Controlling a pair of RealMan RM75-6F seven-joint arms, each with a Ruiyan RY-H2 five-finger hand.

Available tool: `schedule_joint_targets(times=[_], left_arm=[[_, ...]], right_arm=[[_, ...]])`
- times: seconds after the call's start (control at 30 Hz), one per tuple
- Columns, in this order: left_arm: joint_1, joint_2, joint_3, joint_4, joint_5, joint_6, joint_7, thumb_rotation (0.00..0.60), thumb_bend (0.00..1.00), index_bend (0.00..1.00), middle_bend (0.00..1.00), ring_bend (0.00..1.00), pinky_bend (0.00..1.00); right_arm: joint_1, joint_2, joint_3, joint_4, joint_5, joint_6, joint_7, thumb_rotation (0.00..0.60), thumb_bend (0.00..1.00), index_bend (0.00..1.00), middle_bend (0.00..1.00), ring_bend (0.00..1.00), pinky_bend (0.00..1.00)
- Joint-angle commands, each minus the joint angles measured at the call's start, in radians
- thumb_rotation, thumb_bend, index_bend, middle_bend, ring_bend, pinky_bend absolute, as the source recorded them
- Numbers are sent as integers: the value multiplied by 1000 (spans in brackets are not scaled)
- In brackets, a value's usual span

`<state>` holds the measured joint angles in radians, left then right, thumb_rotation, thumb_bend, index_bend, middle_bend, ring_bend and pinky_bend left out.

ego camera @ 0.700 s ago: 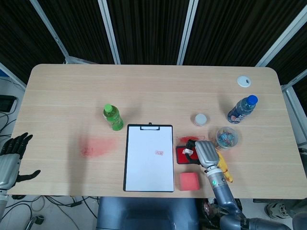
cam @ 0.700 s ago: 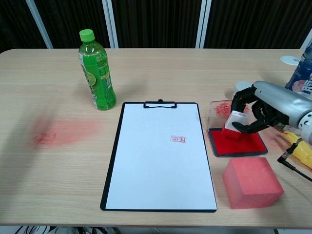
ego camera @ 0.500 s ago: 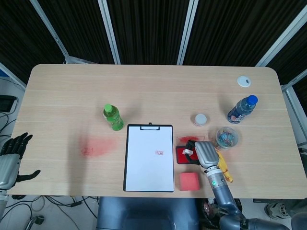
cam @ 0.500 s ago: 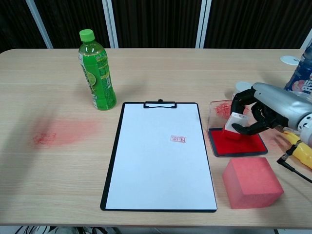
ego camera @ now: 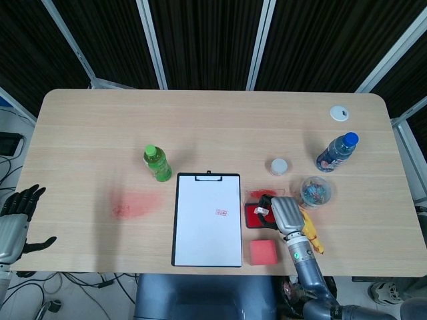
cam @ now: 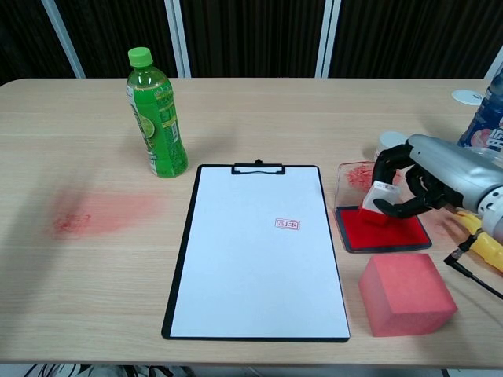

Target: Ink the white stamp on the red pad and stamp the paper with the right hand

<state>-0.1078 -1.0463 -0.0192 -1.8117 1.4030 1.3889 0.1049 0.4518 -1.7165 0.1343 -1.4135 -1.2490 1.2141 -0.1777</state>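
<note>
The white stamp (cam: 377,196) stands tilted on the red ink pad (cam: 383,233), just right of the clipboard. My right hand (cam: 428,177) reaches in from the right and curls its fingers around the stamp, gripping it. From the head view, the same hand (ego camera: 283,212) covers part of the stamp (ego camera: 260,212) and pad (ego camera: 253,219). The white paper (cam: 251,259) on the black clipboard carries one small red stamp mark (cam: 288,224). My left hand (ego camera: 17,217) hangs off the table's left edge, fingers spread and empty.
A green bottle (cam: 157,114) stands left of the clipboard, with a red smudge (cam: 94,214) on the table further left. In front of the pad sits a red block (cam: 407,292). Behind my right hand are a white jar (ego camera: 279,166), a cup of clips (ego camera: 315,191) and a blue bottle (ego camera: 337,152).
My right hand has not moved. The stamp stays tilted on the pad. Nothing has moved.
</note>
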Motion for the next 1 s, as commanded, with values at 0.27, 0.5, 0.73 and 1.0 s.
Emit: schedule_joint_targets(times=[0.27, 0.5, 0.73, 1.0], left_arm=[[-2, 2, 0, 0, -3, -6, -6, 600, 12, 0, 0, 0, 0], [-3, 3, -1, -1, -4, -8, -5, 600, 12, 0, 0, 0, 0], [-3, 3, -1, -1, -5, -8, -4, 600, 13, 0, 0, 0, 0], [-4, 3, -2, -2, -8, -10, -3, 600, 13, 0, 0, 0, 0]], right_arm=[[-2, -8, 9, 4, 8, -13, -5, 600, 643, 839, 730, 815, 916], [-4, -14, 11, 10, 8, -17, -10, 600, 642, 839, 731, 815, 916], [-7, -26, 15, 19, 6, -17, -7, 600, 643, 839, 731, 815, 916], [-13, -39, 14, 31, 13, -24, -2, 600, 643, 839, 731, 815, 916]])
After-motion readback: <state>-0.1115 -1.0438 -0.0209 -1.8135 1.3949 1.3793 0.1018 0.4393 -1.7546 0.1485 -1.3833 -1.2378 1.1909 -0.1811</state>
